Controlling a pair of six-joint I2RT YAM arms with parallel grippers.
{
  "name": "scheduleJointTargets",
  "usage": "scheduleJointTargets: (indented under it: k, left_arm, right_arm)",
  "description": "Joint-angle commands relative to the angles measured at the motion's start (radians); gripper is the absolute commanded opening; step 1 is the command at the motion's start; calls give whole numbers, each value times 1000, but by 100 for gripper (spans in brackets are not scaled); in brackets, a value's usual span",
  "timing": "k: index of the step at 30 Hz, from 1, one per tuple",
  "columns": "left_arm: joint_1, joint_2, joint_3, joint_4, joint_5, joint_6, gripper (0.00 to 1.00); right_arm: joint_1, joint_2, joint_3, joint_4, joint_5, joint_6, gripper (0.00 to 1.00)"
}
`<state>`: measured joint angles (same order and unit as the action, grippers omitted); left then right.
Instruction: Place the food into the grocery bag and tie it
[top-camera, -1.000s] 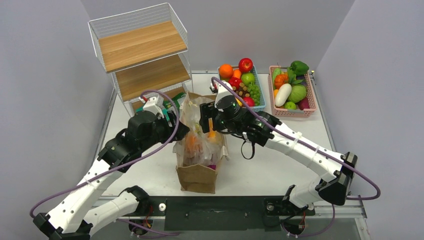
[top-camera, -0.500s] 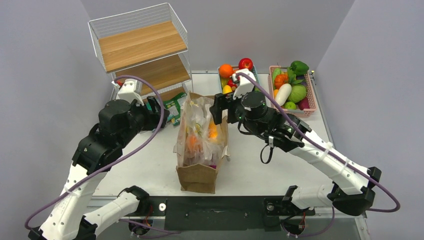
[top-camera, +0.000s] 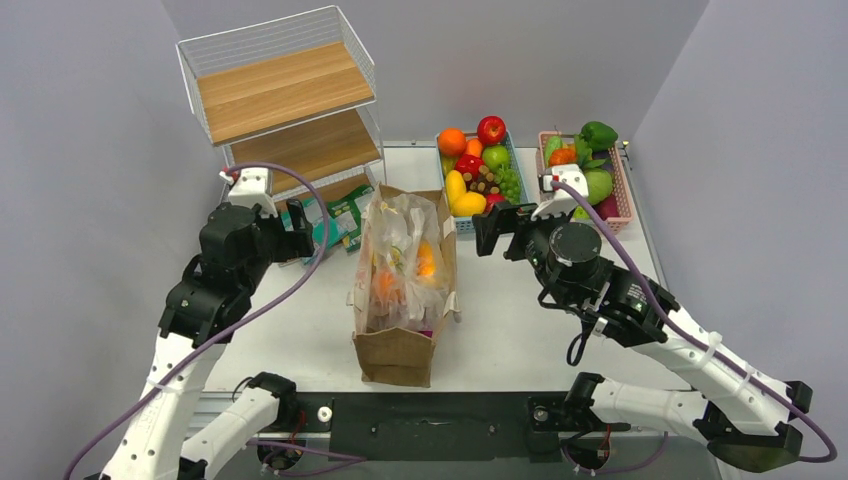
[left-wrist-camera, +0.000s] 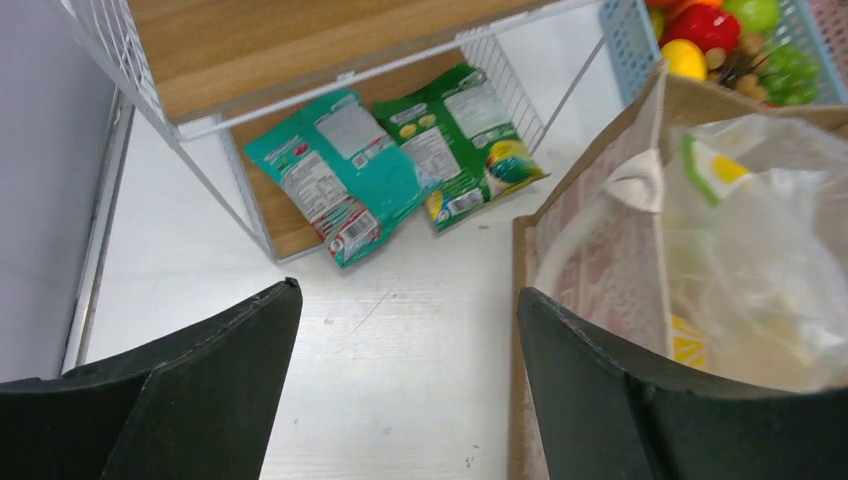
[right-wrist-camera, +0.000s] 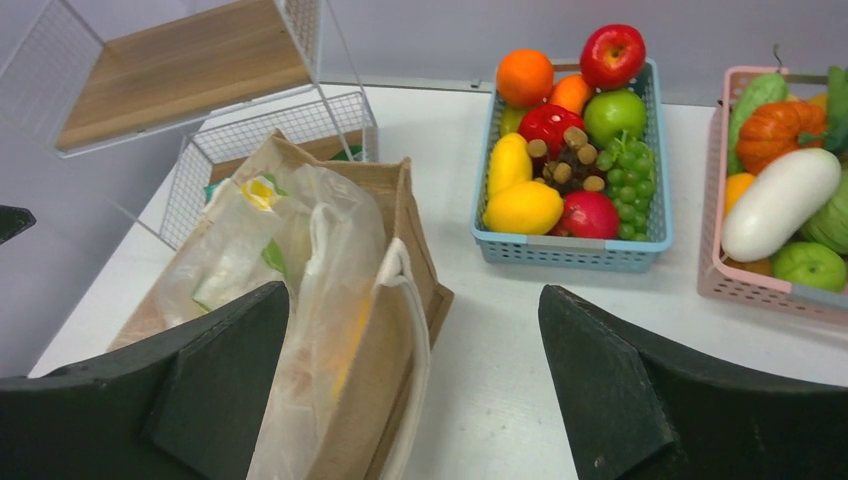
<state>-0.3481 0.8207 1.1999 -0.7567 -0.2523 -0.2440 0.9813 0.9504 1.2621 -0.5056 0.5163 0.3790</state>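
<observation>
Both arms have drawn back from the translucent lemon-printed plastic grocery bag (top-camera: 405, 250), which stands untied inside a brown sack (top-camera: 397, 355) on the counter (top-camera: 520, 330), orange toy fruit (top-camera: 425, 260) within. Left claw (left-wrist-camera: 402, 295) and right claw (right-wrist-camera: 415, 292) gape wide, empty. A teal shiny packet (left-wrist-camera: 345, 175) and a green shiny packet (left-wrist-camera: 465, 140) wait under the wire shelf (top-camera: 285, 90).

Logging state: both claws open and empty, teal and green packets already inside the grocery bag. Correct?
No. The teal packet and green packet lie at the foot of the wire rack, outside the grocery bag; left wrist view shows it. Left claw and right claw are open and empty.
</observation>
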Motion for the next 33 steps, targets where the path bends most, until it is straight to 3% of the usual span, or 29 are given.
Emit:
scheduleJointTargets:
  k: [1,8,20,33]
  left_arm:
    - [48,-18,-90,134,-15,69,78]
    - [115,-71,-294,279,15,88,85]
    - [126,-180,-458,379,-23,73,97]
    - [126,-259,-589,473,-54,64,97]
  right_arm:
    - [-3,-57,-66,41,82,32,91]
    - [-3,-93,-126,15,88,62,93]
    - [-3,-78,-130,-6,86,72,95]
    - [-4,-89,-142,1,74,83,96]
